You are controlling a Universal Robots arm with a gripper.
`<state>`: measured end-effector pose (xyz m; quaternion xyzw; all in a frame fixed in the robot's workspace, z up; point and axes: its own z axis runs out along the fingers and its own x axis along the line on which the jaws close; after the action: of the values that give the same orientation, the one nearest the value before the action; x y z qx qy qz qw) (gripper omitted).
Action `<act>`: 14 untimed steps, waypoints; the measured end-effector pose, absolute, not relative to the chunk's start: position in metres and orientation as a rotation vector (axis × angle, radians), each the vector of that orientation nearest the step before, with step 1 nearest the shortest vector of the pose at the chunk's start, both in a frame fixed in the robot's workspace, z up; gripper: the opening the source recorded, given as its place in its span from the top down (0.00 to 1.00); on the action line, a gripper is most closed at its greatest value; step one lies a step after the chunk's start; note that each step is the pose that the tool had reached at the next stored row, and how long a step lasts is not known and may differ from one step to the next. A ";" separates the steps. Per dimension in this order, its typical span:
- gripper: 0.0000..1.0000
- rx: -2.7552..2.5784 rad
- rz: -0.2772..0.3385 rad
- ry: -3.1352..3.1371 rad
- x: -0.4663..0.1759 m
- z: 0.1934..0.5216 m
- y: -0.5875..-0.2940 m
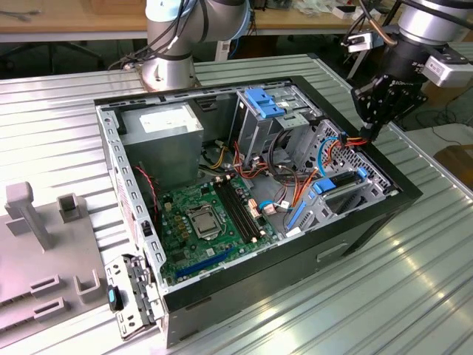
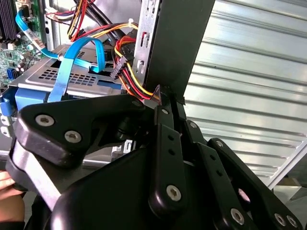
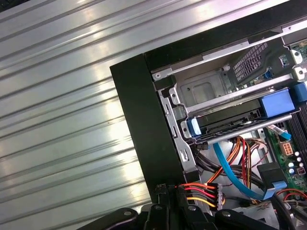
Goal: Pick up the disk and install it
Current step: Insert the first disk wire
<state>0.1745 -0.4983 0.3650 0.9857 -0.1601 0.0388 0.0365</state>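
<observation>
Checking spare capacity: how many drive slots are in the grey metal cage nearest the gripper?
2. The slot beside the black case wall is empty; the next holds the grey-black disk in its bright blue plastic carrier. Others may be hidden.

The whole computer case [image 1: 244,292] is taken in from above in the exterior view; in both wrist views its black corner wall [image 3: 144,120] (and coloured cables [image 3: 201,191]) is seen close up past the jaws.
</observation>
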 end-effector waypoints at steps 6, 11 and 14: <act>0.83 3.026 0.107 -0.491 0.175 0.371 -0.498; 0.83 3.003 0.091 -0.601 0.174 0.372 -0.498; 0.83 2.985 0.084 -0.674 0.174 0.372 -0.498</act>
<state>0.1744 -0.4983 0.3722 0.9743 -0.2201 0.0276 0.0399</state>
